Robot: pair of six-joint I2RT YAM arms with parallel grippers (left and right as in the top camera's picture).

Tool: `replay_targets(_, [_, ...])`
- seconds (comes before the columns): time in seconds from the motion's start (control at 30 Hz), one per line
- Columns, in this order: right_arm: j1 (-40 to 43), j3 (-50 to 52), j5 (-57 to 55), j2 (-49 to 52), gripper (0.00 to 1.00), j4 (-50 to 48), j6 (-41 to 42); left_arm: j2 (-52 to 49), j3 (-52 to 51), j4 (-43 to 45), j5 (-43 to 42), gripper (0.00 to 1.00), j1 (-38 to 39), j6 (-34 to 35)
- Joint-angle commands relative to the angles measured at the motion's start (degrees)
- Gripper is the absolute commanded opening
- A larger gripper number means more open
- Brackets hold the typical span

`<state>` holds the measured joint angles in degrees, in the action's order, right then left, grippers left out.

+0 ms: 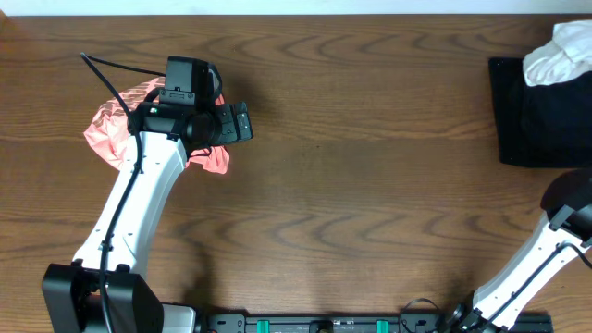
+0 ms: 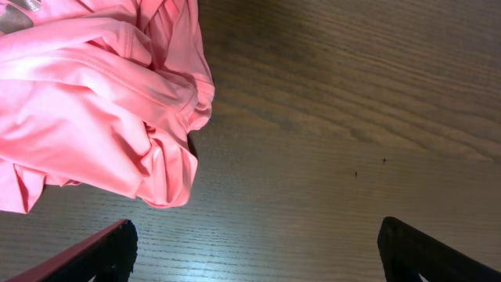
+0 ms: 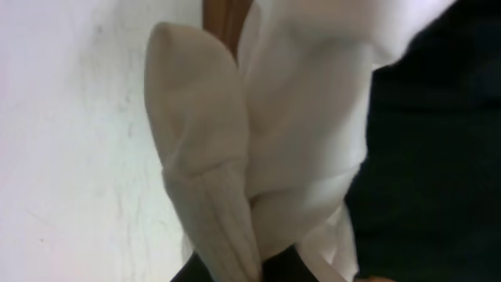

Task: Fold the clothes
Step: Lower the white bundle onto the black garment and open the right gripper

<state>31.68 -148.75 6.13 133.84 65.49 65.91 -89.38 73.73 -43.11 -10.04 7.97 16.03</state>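
T-shirt (image 3: 305, 117), white, pinched by right hand (image 3: 235, 272); left hand (image 2: 255, 249) spread beside coral-pink shirt (image 2: 86, 102).

**Three camera views of one tabletop scene.**
The overhead camera is looking straight down from well above the brown wood-grain table (image 1: 370, 185), taking in both arms and the full width of the surface. The left wrist camera is facing down and forward at close range, past its own black fingertips (image 2: 109, 247) at the lower corners. It is sharing with the overhead view the crumpled coral-pink fabric shirt (image 2: 86, 102) and the bare wood beside it. The right wrist camera is sitting very near, slightly blurred, against the white soft-fabric T-shirt (image 3: 305, 117) and the black folded garment (image 3: 438, 157), both lying at the overhead view's upper right edge.
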Motion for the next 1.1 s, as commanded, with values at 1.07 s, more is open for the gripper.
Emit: replay_targets(1.07, [1.09, 1.88, -10.56, -2.27, 0.06, 16.94, 5.73, -0.50, -0.57, 2.16, 0.87, 0.98, -0.28, -0.94])
